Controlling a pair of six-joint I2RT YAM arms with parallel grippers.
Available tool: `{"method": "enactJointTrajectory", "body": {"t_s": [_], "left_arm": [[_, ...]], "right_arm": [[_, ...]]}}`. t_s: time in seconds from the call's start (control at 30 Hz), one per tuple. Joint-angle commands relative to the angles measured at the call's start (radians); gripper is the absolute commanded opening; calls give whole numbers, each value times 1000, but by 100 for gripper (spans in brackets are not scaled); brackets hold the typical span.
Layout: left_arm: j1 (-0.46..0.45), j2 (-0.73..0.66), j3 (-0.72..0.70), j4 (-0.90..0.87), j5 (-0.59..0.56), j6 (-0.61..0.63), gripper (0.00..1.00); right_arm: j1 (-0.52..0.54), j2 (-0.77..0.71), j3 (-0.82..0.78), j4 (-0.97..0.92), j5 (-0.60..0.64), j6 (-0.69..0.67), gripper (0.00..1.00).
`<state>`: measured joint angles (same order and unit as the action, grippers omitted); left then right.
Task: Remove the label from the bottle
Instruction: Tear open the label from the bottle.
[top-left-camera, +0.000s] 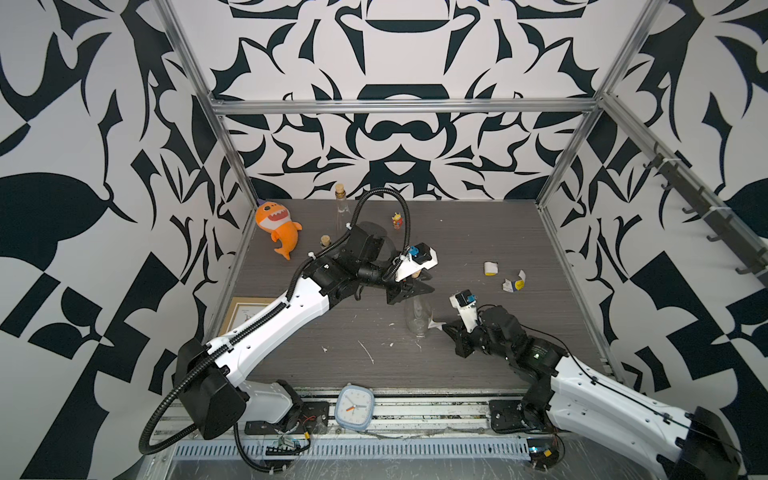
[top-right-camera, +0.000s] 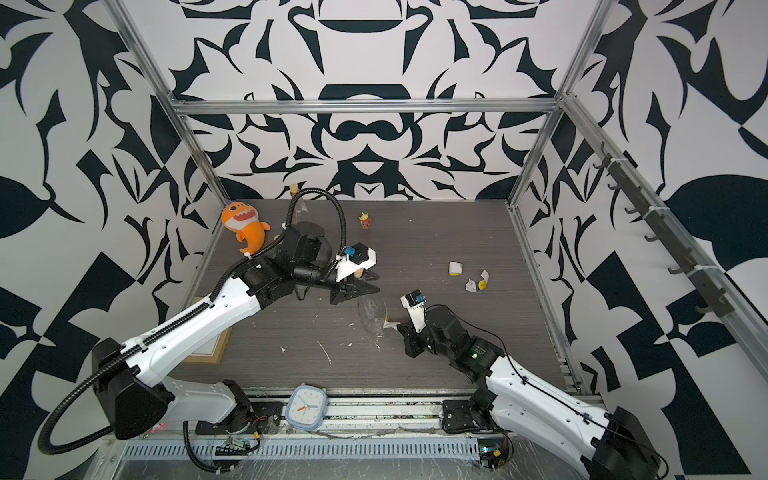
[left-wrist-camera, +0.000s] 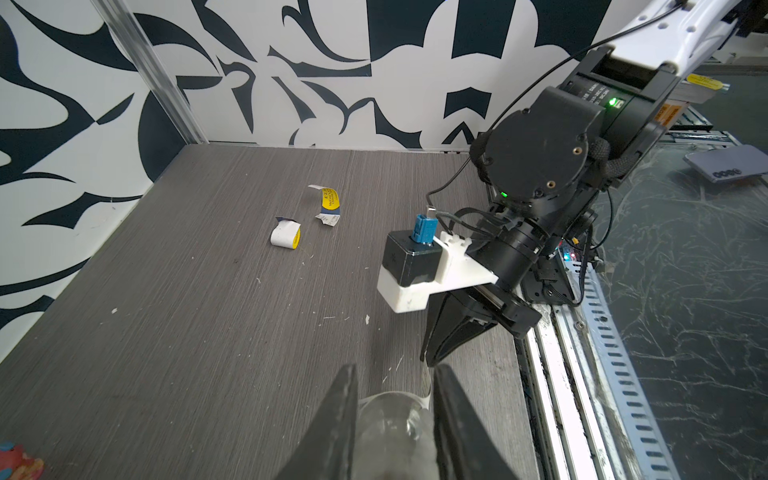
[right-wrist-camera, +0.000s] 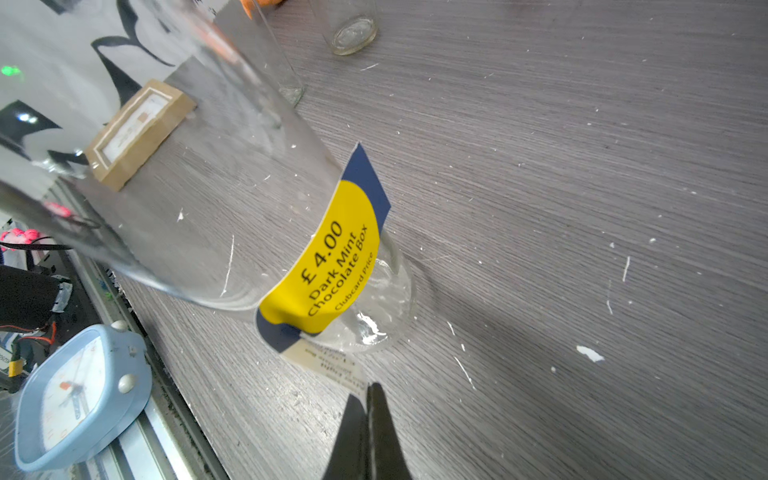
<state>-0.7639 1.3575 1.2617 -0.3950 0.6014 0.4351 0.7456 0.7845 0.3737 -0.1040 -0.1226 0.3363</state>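
Right at the front, a pale blue square clock (top-left-camera: 354, 406) lies on the metal rail by the edge of the grey wood-look table (top-left-camera: 498, 353). Near the middle of the table stands a clear glass bottle (top-left-camera: 417, 318), seen in both top views. The left gripper (top-left-camera: 419, 286) is clamped on the upper part of the bottle, with one black finger (left-wrist-camera: 345, 415) on each side of the glass. A yellow and dark blue paper label (right-wrist-camera: 328, 266) with black writing is stuck low on the bottle, close to its bottom. One blue corner sticks out from the glass. The white end of the label comes off the bottle, and the right gripper (right-wrist-camera: 370, 388) pinches that end tight between its two black tips. Two torn bits of label (top-left-camera: 491, 268) lie well apart from the bottle, out on the right side of the table. An orange shark soft toy (top-left-camera: 278, 226) sits in the far left corner.
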Motion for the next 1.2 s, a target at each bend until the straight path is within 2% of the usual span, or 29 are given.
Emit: {"method": "enactJointTrajectory", "body": {"t_s": [0.0, 0.17, 0.4, 0.53, 0.7, 0.73, 0.83, 0.9, 0.97, 1.03, 1.17], "left_arm": [[20, -6, 29, -180, -32, 36, 0], [20, 0, 59, -229, -37, 76, 0], [20, 25, 101, -275, -32, 139, 0], [20, 32, 106, -248, -41, 123, 0], [19, 1, 51, -171, -39, 106, 0], [20, -4, 41, -156, -32, 99, 4], [20, -25, 18, -116, -29, 79, 30], [20, -42, -7, -74, -43, 62, 54], [20, -61, -31, -24, -67, 35, 68], [20, -75, -46, 13, -89, 4, 97], [20, -125, -65, 45, -148, -41, 99]], "right_arm": [[-32, -13, 32, -37, 49, -15, 0], [-32, -4, 20, 22, -41, -19, 0], [-32, 104, 3, 183, -191, 12, 0], [-25, 126, -35, 302, -229, 53, 0], [-16, 129, -41, 296, -228, 50, 0], [-17, 126, -40, 290, -231, 47, 0], [-16, 117, -35, 265, -235, 39, 0], [-17, 116, -36, 259, -243, 35, 0], [-16, 117, -39, 265, -259, 38, 0], [-12, 119, -47, 284, -283, 39, 0], [12, 118, -70, 308, -291, 39, 0]]}}
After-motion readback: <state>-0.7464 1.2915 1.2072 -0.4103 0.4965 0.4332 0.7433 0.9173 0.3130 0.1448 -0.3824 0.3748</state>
